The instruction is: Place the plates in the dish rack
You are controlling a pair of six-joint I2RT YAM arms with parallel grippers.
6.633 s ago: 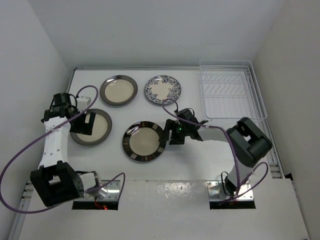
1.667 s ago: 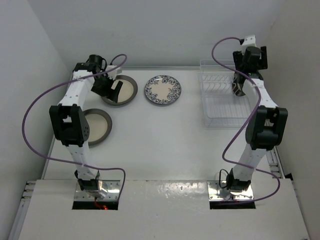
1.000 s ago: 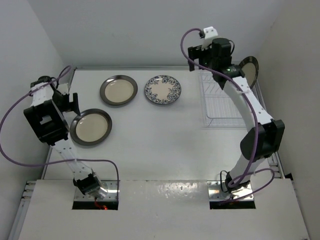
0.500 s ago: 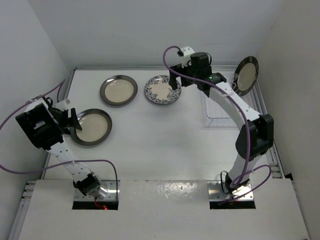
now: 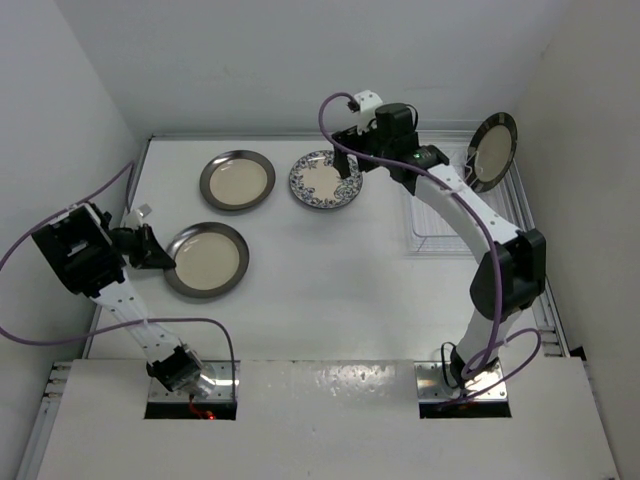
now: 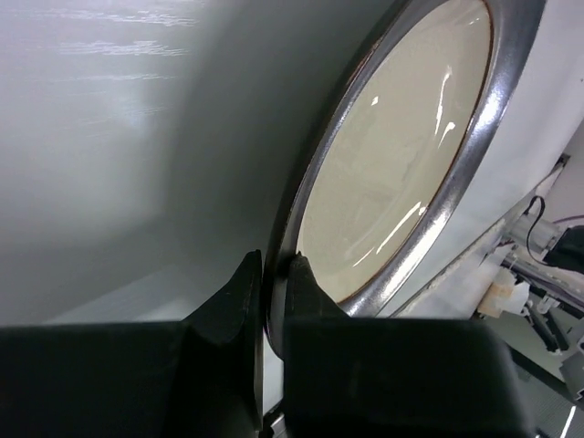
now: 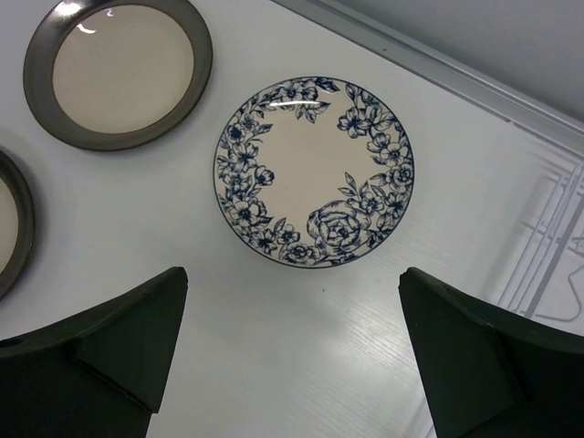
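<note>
1. The left claw (image 5: 158, 252) is now clenched on the left rim of the near grey plate (image 5: 208, 260). Half a second ago its jaws stood wide beside that rim.
2. In the left wrist view, both fingers (image 6: 233, 301) pinch the metallic rim, one on each face of the plate.
3. The near grey plate has slid to the right since then, toward the middle of the table (image 5: 330, 270). I cannot tell whether it is raised off the surface.
4. The right claw (image 5: 345, 170) hangs released above the floral plate (image 5: 325, 179), jaws wide and holding nothing. A second ago it was up beside the rack (image 5: 440, 215), and in the last half second it has barely moved.
5. The right wrist view looks straight down, with the floral plate centred between its two spread fingers (image 7: 119, 356).
6. The floral plate lies flat at the far side of the table, between the far grey plate (image 5: 237, 180) and the rack. Neither of those two plates has moved.
7. The striped plate (image 5: 493, 152) stands on edge at the rack's far right corner, as it did half a second ago.
</note>
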